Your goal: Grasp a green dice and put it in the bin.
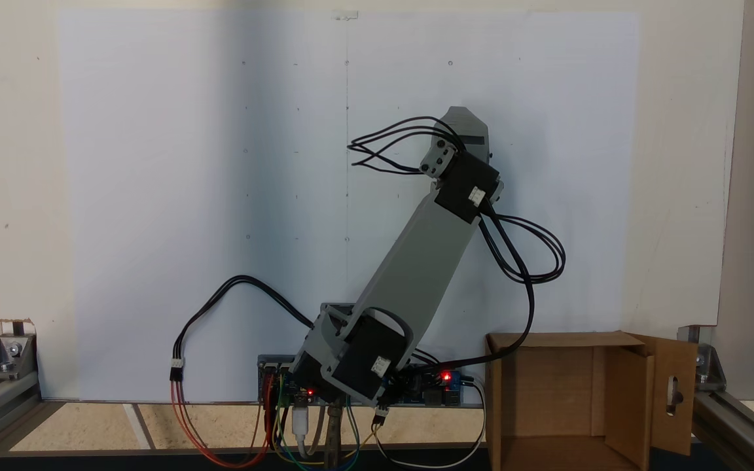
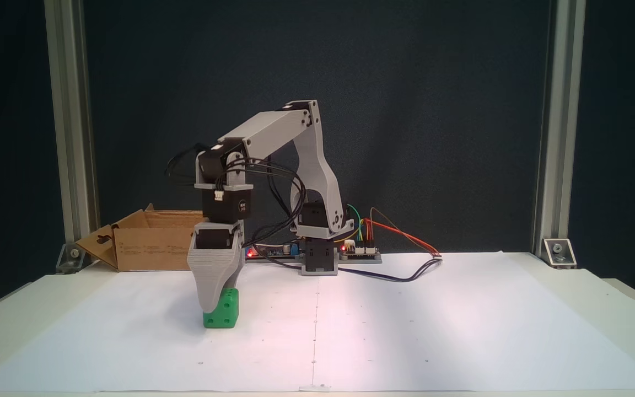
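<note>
Gripper [image 2: 214, 309] points down at a slight tilt over the green dice [image 2: 224, 315]; jaw opening unclear, elbow raised.

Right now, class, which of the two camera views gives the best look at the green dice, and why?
The fixed view facing the arm from the front shows the green dice best: it sits on the white paper, pips visible, with the end effector down over its left part. In the fixed view from above, the arm covers that spot.
</note>
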Action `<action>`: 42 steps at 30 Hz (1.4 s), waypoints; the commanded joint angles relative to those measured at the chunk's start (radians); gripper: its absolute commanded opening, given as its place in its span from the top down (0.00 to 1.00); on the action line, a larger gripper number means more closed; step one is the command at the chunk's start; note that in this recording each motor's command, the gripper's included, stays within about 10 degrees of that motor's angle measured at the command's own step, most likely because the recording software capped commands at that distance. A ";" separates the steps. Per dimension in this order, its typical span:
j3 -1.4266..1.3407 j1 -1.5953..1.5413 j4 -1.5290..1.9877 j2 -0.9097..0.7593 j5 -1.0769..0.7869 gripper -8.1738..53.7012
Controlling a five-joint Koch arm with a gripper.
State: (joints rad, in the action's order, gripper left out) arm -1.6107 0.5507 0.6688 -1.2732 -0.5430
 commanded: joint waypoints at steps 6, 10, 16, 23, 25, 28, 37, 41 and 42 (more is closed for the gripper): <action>0.017 0.000 -0.029 0.041 0.031 0.19; 0.017 0.000 -0.029 0.046 0.031 0.20; 0.003 0.000 -0.031 0.066 0.031 0.35; -0.017 0.000 -0.055 0.066 0.031 0.68; -0.017 0.000 -0.055 0.064 0.031 0.68; -0.017 0.002 -0.049 0.005 0.043 0.68; 0.078 -0.014 0.249 -0.367 0.176 0.68; 0.232 -0.009 0.454 -0.483 0.264 0.68; 0.278 0.005 0.528 -0.491 0.322 0.68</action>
State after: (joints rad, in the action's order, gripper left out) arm -1.4005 0.5492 1.1029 -1.7319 -0.3390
